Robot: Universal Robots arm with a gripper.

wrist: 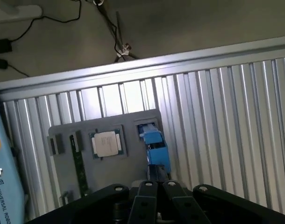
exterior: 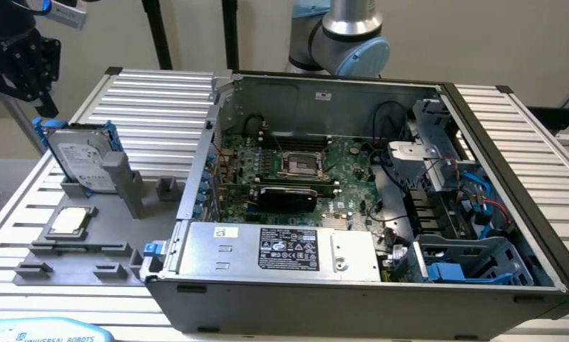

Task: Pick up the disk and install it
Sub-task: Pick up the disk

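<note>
Disk (exterior: 83,160) stands on edge in a grey holder (exterior: 113,231) on the ribbed tabletop (exterior: 161,100), at the exterior view's left, near the open case (exterior: 361,303). Its label faces outward and its blue frame shows along the top and sides. A small chip (exterior: 68,221) lies flat in the same holder, just in front of it. The end effector (exterior: 45,103) hangs just above the disk's upper corner without touching it. Its fingers (wrist: 149,189) are pressed together and grip nothing, and from the wrist they point down at the blue frame seen edge-on. To my eye the step in hand is the approach for the pick-up. To do it well, the jaws would have to part first and be centred over the thin top edge, square to the flat faces. The pads should bear on the frame and body evenly. The lift should go straight up, so the disk does not bind in its slot or catch the holder's tall post beside it.
</note>
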